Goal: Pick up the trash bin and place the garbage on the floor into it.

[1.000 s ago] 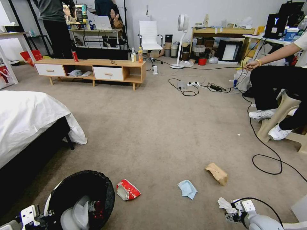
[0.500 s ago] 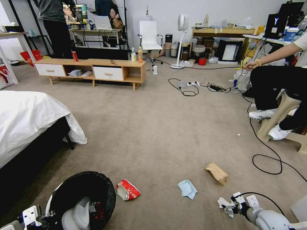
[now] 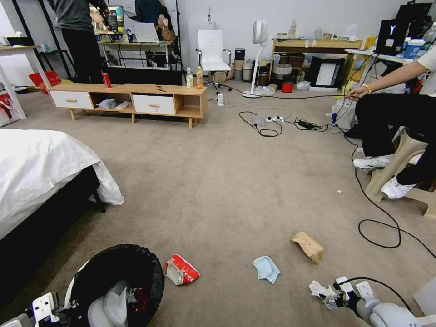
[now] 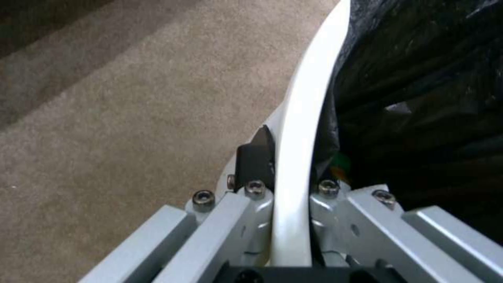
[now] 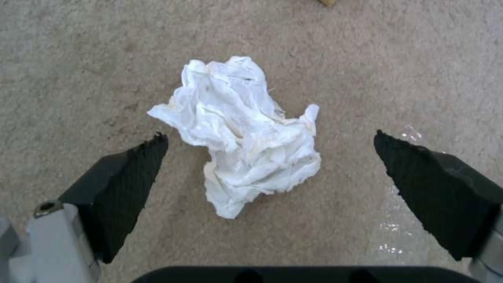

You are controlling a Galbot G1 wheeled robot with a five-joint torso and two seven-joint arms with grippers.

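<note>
Here, line by line:

Writing: the red-white snack packet is showing markings too small to read; no other legible label.

Litter count: four pieces are lying on the floor — one snack packet, one light blue mask, one brown paper bag, one white tissue.

Trash bin: one, sitting low on the robot's left just beside the snack packet, black bag crinkling over the rim; something red is showing inside.

Left gripper: its fingers are clamping the bin's white rim, one outside, one against the bag.

Right gripper: it is hanging over the tissue with its jaws spread wide, one black pad on each side, neither touching it.

Tissue position: it is lying crumpled on the carpet, near the mask and the paper bag.

Cabinet: one red can and two bottles are standing on top.
</note>
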